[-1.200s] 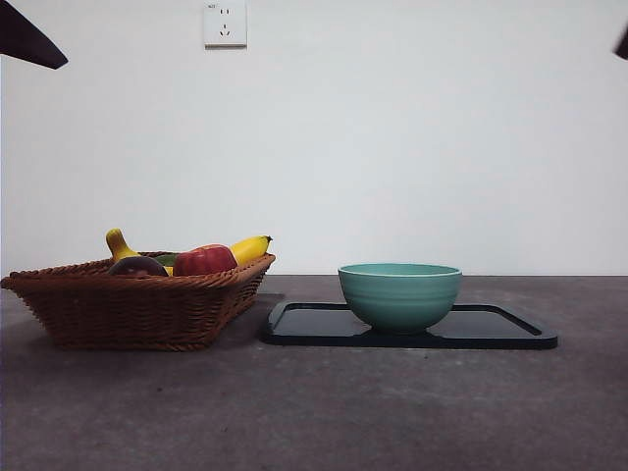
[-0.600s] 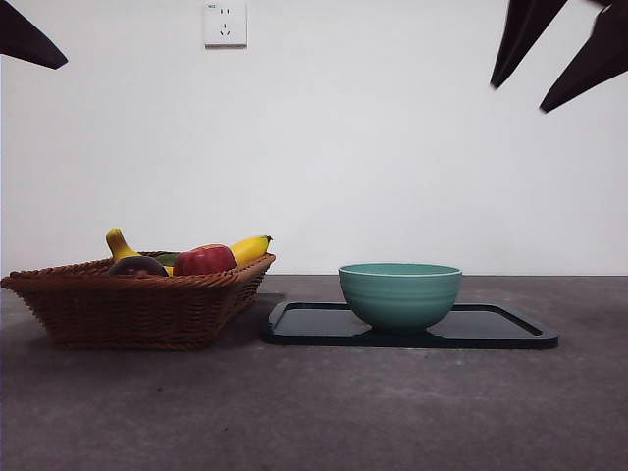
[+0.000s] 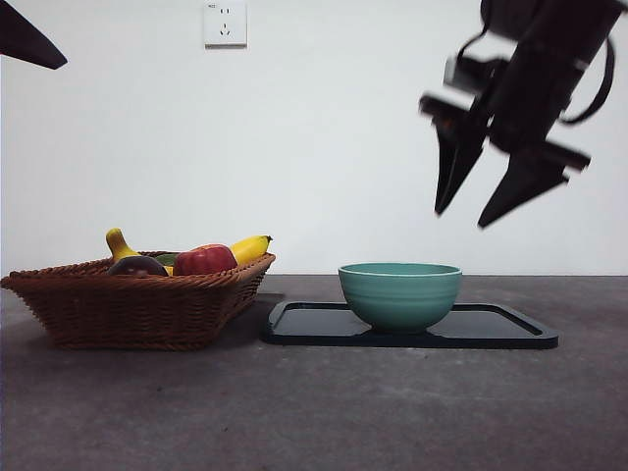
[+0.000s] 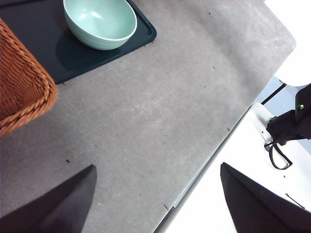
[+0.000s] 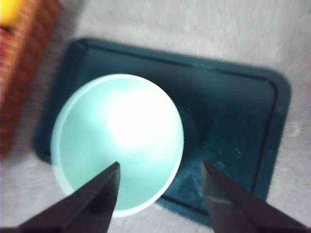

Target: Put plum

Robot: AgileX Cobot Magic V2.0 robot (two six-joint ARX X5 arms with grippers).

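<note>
Front view first: right gripper [image 3: 469,220] hangs high over the tray's right half, above and just right of the teal bowl [image 3: 399,294], jaws spread apart and empty, with clear air between its tips and the bowl's rim. The bowl stands on the black tray [image 3: 510,339], whose bare right half lies open. Left of the tray, nearly touching its edge, sits the wicker basket [image 3: 128,309]. The plum [image 3: 137,265] lies in the basket near its left front, only its dark top showing over the woven rim, beside a red apple [image 3: 204,260] and two bananas [image 3: 249,247]. Grey table [image 3: 314,412] runs bare across the foreground. A black tip of the waiting arm shows at the top left corner. A wall socket [image 3: 225,24] carries tiny print, too small to read.

Left wrist view: left gripper [image 4: 155,194] holds its jaws wide apart over bare tabletop, close to the table's edge, where the surface drops off to a white floor. The bowl, the tray's corner and one basket corner show well apart from it.

Right wrist view: blurred, the jaws stand parted over the bowl's rim and the tray's inner surface beside it. Basket edge and a bit of yellow fruit show at one corner.
</note>
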